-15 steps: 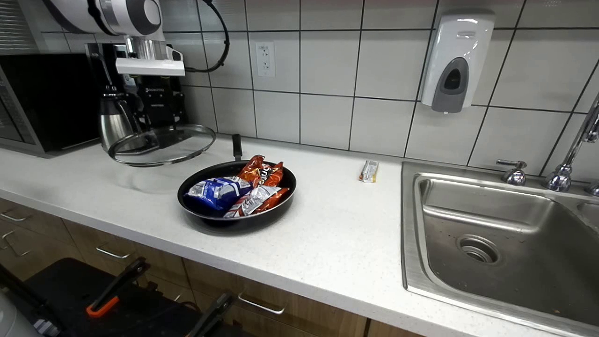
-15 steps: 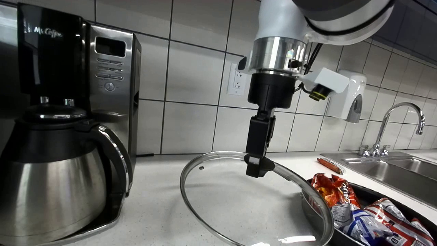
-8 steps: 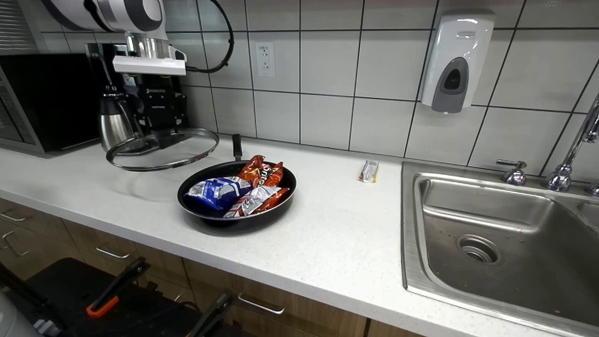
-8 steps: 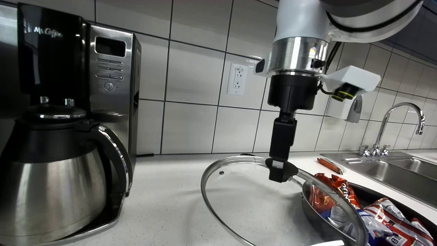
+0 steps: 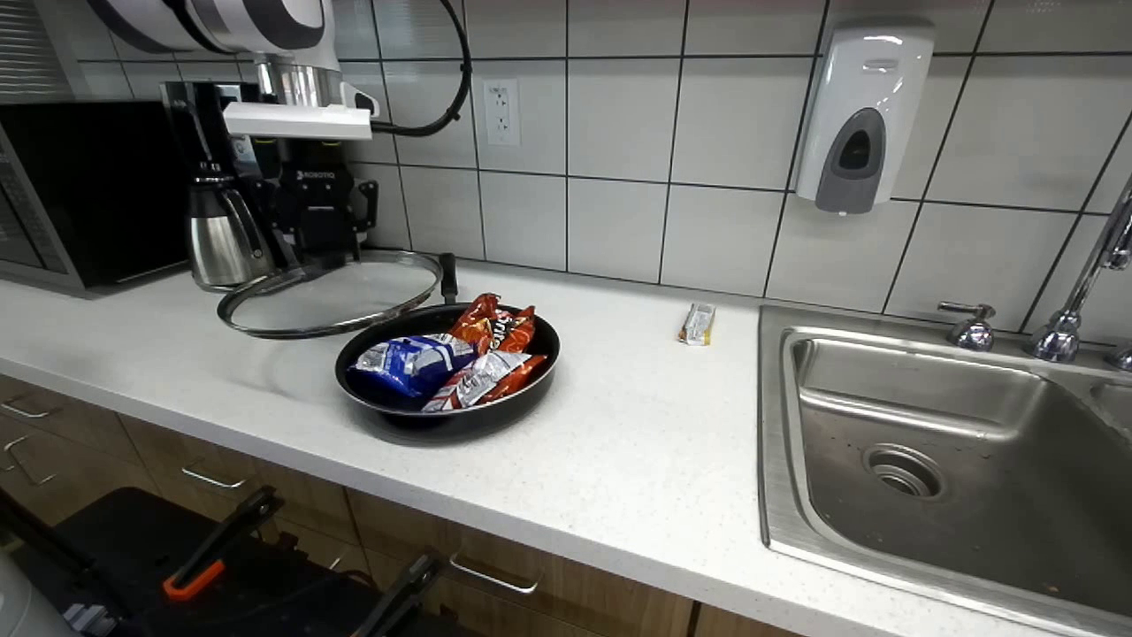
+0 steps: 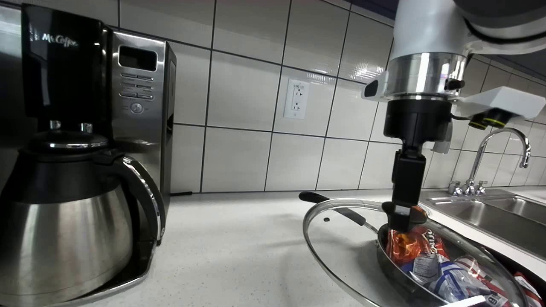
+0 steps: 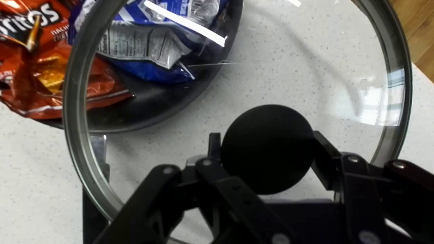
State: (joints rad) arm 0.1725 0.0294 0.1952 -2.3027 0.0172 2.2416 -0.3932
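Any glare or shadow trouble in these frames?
Wrist view: white streak and window-like reflection on the glass lid, black knob nearly featureless; in an exterior view, glints on the wall tiles; in both exterior views, soft shadows on the countertop.

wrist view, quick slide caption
Pincer clasping the black knob of a glass lid that partly overlaps a pan of snack bags.

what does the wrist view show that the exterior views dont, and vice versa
Only the wrist view: the knob of the glass lid with its round top face-on, and a window-like reflection on the glass.

Only the exterior views: the sink, coffee maker, wall outlet and tiled wall.

All three: the claw, the lid it grips by that knob, and the pan of snack bags.
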